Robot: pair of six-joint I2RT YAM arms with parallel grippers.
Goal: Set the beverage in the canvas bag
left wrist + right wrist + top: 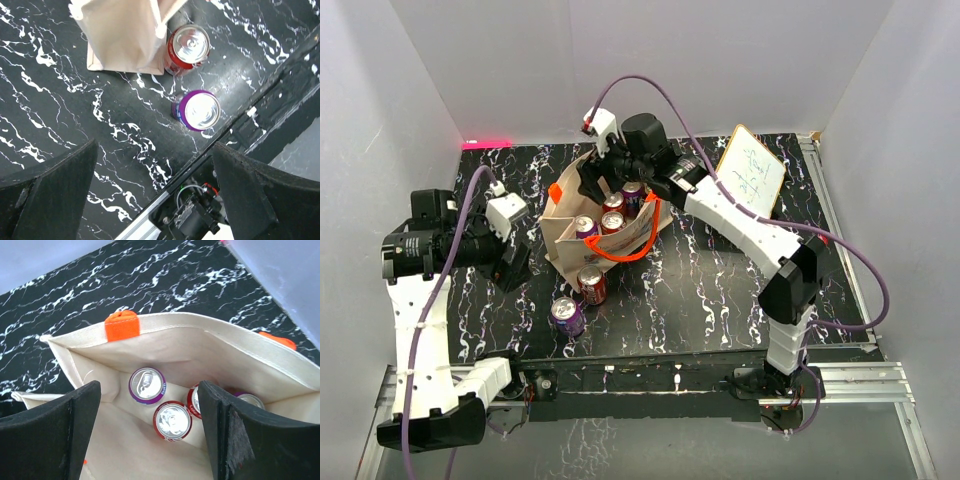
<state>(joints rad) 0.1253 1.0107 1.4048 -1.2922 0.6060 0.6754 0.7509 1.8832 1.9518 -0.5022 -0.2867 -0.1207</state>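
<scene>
Right pincer (pixel 150 432) open, empty, above canvas bag (pixel 190 347) with four cans (pixel 147 385) inside. Left pincer (pixel 155 192) open, empty. Unpacked on tabletop (pixel 45 105): red can (pixel 187 47) beside bag, purple can (pixel 198 110) nearby

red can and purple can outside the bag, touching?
Apart. The left wrist view shows a strip of bare table between the red can and the purple can.

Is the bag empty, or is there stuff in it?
Not empty. The bag is open on top, and the right wrist view shows several cans standing upright inside, their tops showing.
</scene>
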